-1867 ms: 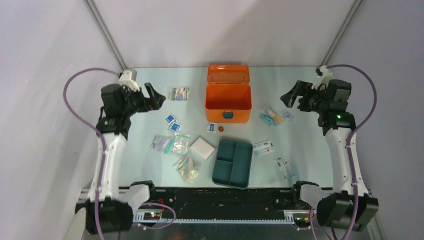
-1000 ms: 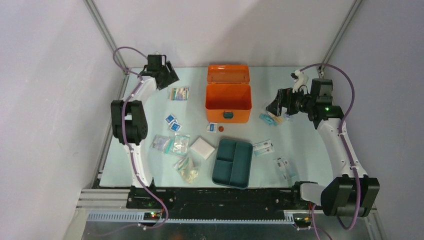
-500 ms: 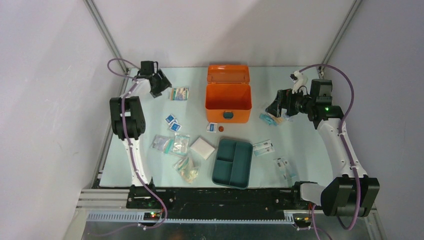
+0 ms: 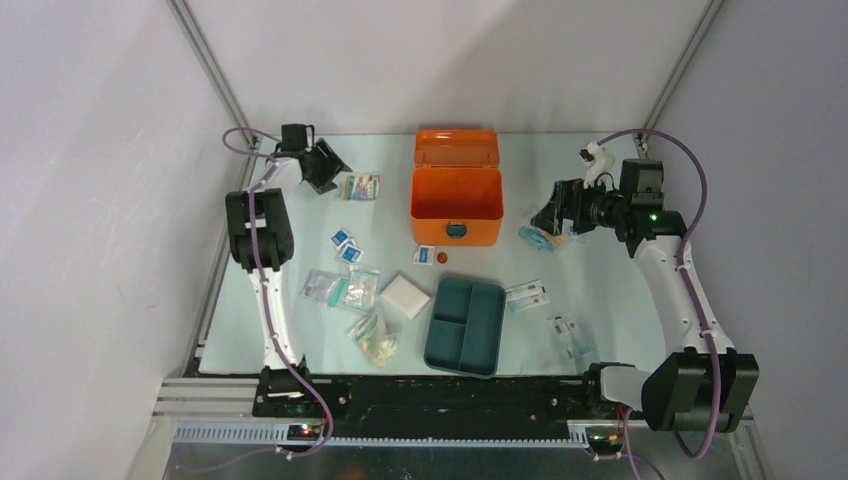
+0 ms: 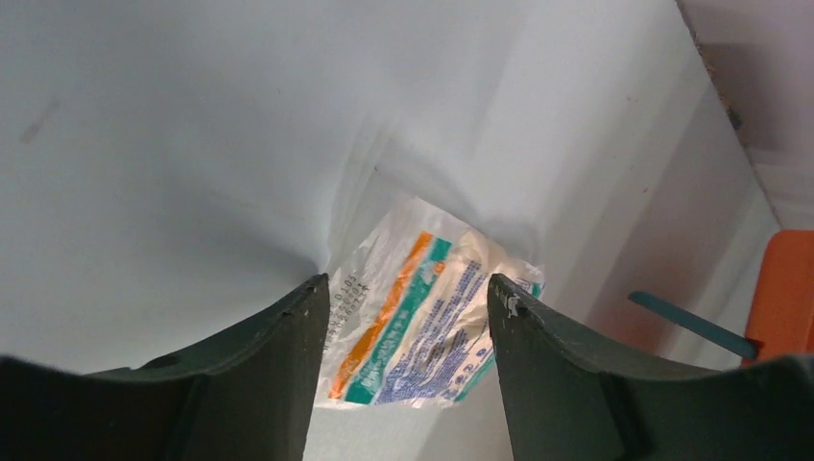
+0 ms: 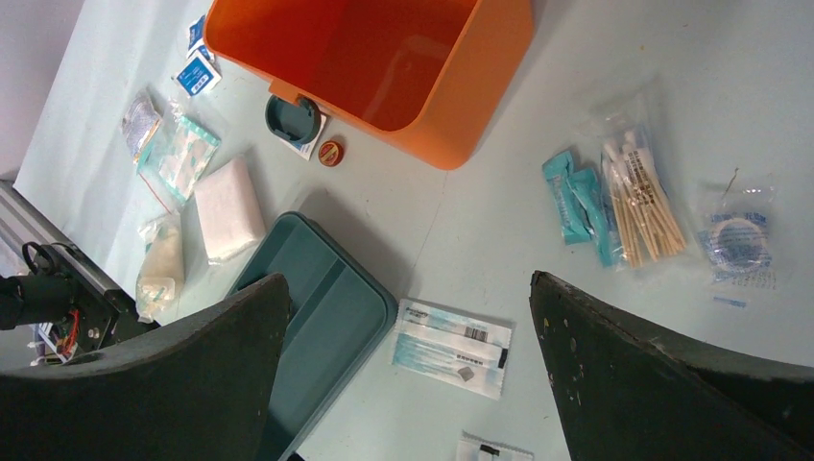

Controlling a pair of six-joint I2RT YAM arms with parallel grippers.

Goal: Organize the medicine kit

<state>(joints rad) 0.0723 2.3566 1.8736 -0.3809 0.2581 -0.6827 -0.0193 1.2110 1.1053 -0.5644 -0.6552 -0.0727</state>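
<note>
The medicine kit [image 4: 456, 200] is an orange box at the back middle of the table, its lid [image 4: 457, 148] swung open and its inside bare [image 6: 384, 58]. My left gripper [image 4: 330, 165] is at the back left, open, pointing at a clear packet with orange and teal print [image 4: 358, 187]. In the left wrist view this packet [image 5: 422, 322] lies on the table between the left gripper's fingertips, which touch it. My right gripper [image 4: 552, 215] hangs open to the right of the kit, above the table, its fingers [image 6: 624, 365] spread wide with nothing between them.
A dark teal compartment tray [image 4: 466, 325] lies near the front middle. Cotton swab and teal packets [image 6: 634, 197] lie right of the kit. A white pad [image 4: 404, 296], small blue packets [image 4: 345, 245], strip packets [image 6: 451, 346] and a small red tin [image 4: 440, 257] are scattered about.
My left gripper has swung a little to the right, toward the printed packet, and its jaws have narrowed slightly. The right arm has stayed still over the last half second.
</note>
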